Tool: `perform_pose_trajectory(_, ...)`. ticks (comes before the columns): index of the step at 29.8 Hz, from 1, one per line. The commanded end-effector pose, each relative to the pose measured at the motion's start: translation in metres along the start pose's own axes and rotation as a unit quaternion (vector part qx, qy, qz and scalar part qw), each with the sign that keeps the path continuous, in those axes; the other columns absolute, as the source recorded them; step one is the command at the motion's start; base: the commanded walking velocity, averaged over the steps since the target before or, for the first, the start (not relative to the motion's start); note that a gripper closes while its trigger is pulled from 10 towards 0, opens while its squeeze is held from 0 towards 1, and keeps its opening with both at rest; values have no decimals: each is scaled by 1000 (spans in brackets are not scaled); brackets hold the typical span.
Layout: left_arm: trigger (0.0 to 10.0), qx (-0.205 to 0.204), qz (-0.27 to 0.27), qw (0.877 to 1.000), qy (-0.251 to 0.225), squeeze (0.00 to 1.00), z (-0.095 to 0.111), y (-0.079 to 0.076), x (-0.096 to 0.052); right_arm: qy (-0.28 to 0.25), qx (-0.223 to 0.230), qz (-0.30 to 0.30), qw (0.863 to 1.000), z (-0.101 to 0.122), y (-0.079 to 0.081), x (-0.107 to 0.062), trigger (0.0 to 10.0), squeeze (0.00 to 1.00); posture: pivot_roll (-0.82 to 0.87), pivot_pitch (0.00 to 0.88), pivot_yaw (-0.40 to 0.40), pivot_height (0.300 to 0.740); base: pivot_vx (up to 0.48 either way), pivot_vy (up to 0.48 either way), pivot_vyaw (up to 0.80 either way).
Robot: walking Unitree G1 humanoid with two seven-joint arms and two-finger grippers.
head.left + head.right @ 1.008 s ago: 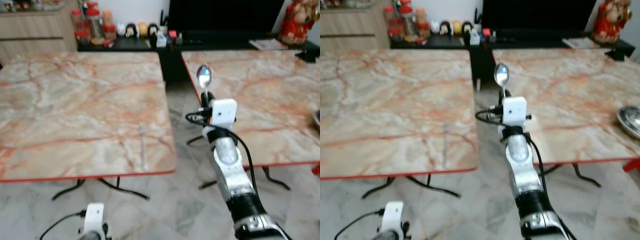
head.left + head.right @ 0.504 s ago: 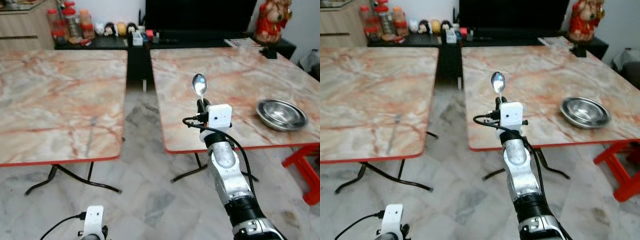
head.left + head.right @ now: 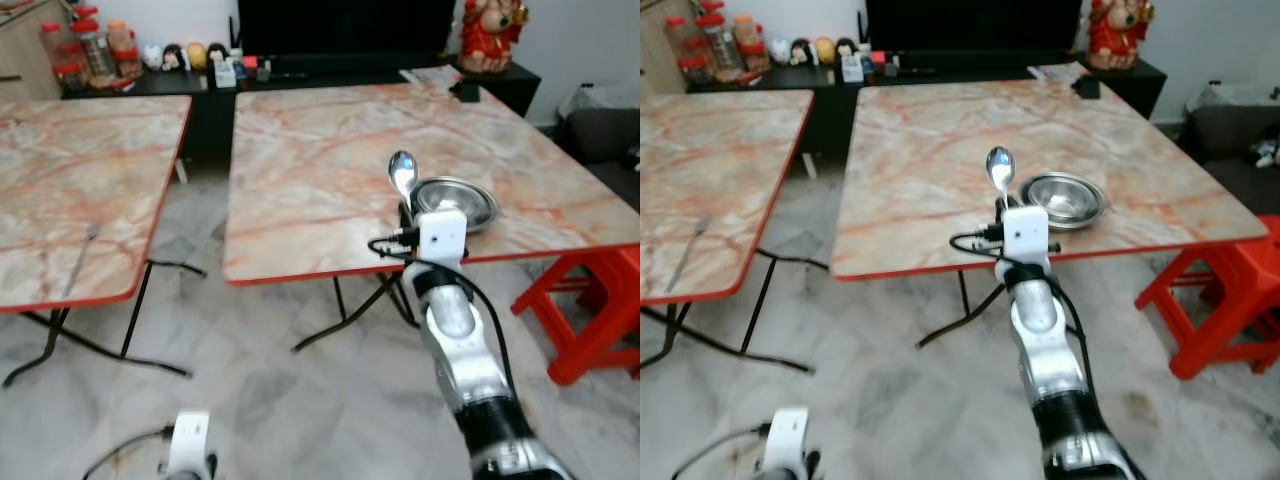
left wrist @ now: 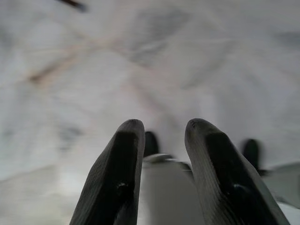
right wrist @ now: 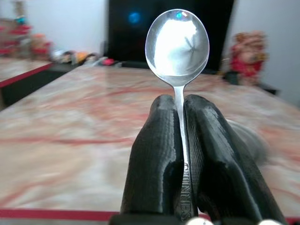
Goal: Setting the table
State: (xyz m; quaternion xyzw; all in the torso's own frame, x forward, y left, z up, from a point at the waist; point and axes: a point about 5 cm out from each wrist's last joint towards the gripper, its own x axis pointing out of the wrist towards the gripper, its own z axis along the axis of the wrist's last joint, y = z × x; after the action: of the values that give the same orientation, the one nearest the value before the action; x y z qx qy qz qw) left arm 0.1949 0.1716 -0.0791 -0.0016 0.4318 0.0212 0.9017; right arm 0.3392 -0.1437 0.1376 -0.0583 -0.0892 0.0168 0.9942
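Right gripper (image 5: 180,140): clamped on the shiny silver metal spoon (image 5: 177,43), bowl up, before the marble-patterned red-edged counter (image 3: 320,170).
Round steel bowl (image 3: 1064,197): on that counter, near its front edge.
Left gripper (image 4: 164,154): low over the floor, fingers slightly parted, holding nothing.

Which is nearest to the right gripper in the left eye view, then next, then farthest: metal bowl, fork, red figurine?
From the right gripper:
1. Metal bowl, just beside it on the right-hand table.
2. Fork, away to the left on the other table.
3. Red figurine, on the far cabinet.

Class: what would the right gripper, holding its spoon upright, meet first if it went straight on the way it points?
Probably the black TV beyond the right gripper and its spoon, though depth is unclear.
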Motion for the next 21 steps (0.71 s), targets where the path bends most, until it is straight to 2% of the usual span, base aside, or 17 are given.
perform_pose_trajectory(1, 10000, -2, 15, 1000, -3, 0, 1, 12, -1, -15, 13, 7, 1000, 9, 9, 4, 10000, 0, -89, 0, -11, 740, 0, 0, 0)
perform_pose_trajectory(8, 10000, -7, 18, 1000, -5, 0, 1, 13, -1, -14, 11, 5, 1000, 10, 7, 5, 10000, 0, -93, 0, -10, 740, 0, 0, 0)
perform_pose_trajectory(21, 10000, -2, 19, 1000, -2, 0, 2, 16, -1, -12, -3, 8, 1000, 9, 9, 6, 10000, 0, -87, 0, -4, 740, 266, 0, 0)
